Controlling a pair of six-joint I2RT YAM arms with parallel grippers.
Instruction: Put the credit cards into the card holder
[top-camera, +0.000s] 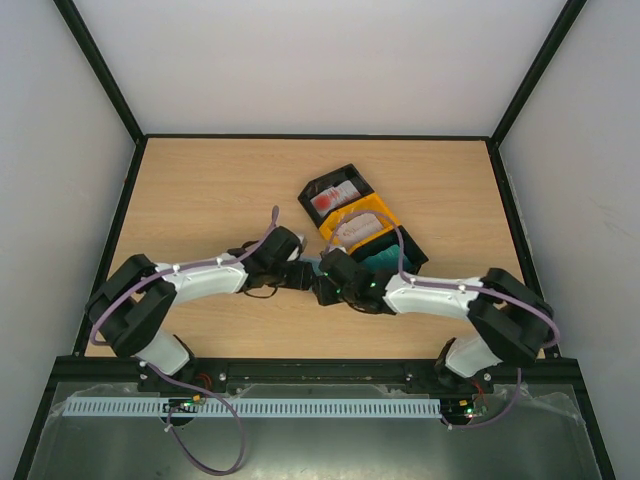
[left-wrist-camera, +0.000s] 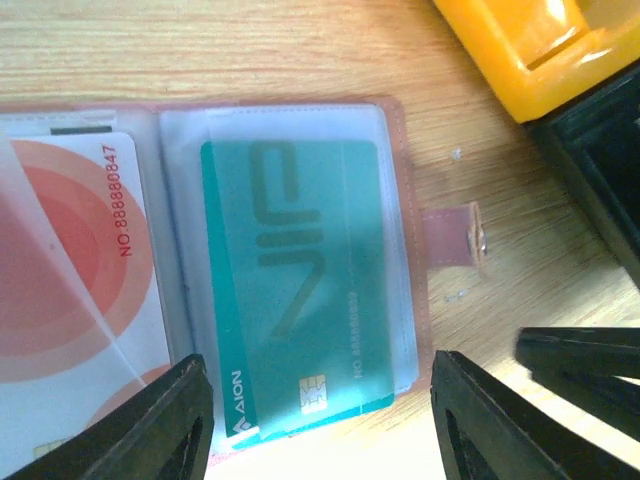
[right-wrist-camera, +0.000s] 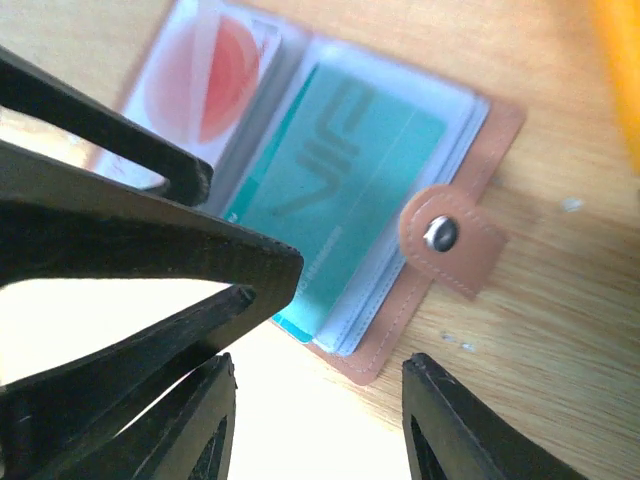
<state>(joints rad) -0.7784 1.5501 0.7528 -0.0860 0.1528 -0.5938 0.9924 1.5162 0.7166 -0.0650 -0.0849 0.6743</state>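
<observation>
Wood-grain table (top-camera: 200, 200) carries everything, and my two arms reach in from six o'clock to meet near its middle. My left pincer (left-wrist-camera: 320, 420) is spread wide, and its two black fingers stand on either side of the six o'clock edge of the card holder without pinching it. My right pincer (right-wrist-camera: 320, 410) is also parted with nothing between its fingers, and it hovers over bare table just off the holder's corner, close to the left one.

At about one o'clock from where the pincers meet, a black tray (top-camera: 318, 190) and an orange tray (top-camera: 385, 213) lie side by side at a slant, and each shows a pale card with red on it.

The card holder (left-wrist-camera: 182, 200) lies open and flat on the table below both wrists, with its brown edge showing around clear pockets. From above it is almost wholly hidden under the pincers.

A teal card (left-wrist-camera: 300, 290) marked VIP sits inside the pocket on the three o'clock page. A red-and-white card (left-wrist-camera: 70, 290) fills the pocket on the nine o'clock page.

The brown snap tab (right-wrist-camera: 450, 240) sticks out from the holder's three o'clock edge, unfastened and with its snap end bent up off the wood.
</observation>
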